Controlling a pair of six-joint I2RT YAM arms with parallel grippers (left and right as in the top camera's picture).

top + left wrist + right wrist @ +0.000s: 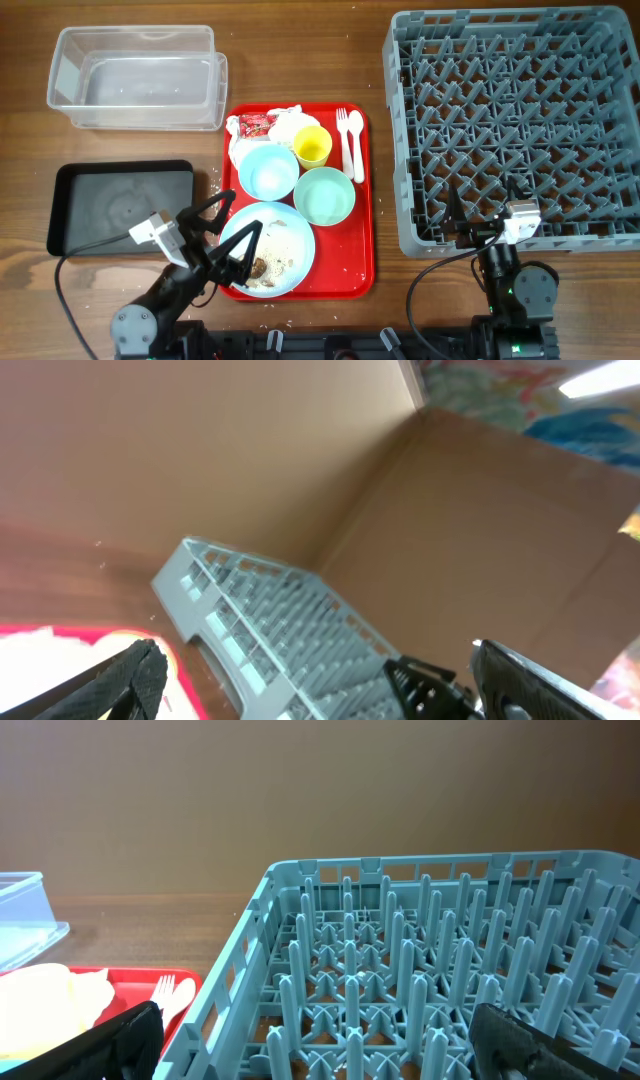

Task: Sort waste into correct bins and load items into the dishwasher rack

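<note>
Overhead view: stock of the task at this moment.

**Progress.** Nothing is sorted and nothing is loaded, as far as can be seen. Judged to be at the very start.

- dishwasher rack (400,150): no item among its pegs. It lies under and ahead of the right gripper (482,200).
- black tray (110,205): no waste seen in it. It sits just left of the left gripper (246,212).
- clear tub (135,38): no waste seen in it. It sits well ahead of the left gripper and to its left.
- red serving tray (345,255): lies between the two grippers and carries every item and all the waste.
- large light blue plate (292,238): directly beneath the left gripper, with crumbs (264,268) and brown bits on it.
- small light blue bowl (268,170): just ahead of the left gripper.
- mint green bowl (324,195): ahead of the left gripper and to its right.
- yellow cup (313,147), fork (343,130) and spoon (355,140): farther ahead, at the tray's far end.
- napkin (290,122) and wrapper (255,125): farther ahead, at the tray's far end, beyond the small bowl.

**Left to do.** All three kinds of waste go to the bins, and all six items go to the rack.

**End effectors.**

- Left gripper: jaws spread wide with nothing between them, poised over the near-left rim of the plate. No finger touches the plate.
- Right gripper: jaws spread wide and empty, over the rack's near edge. Its wrist view shows only pegs ahead, and no contact is seen.
</note>
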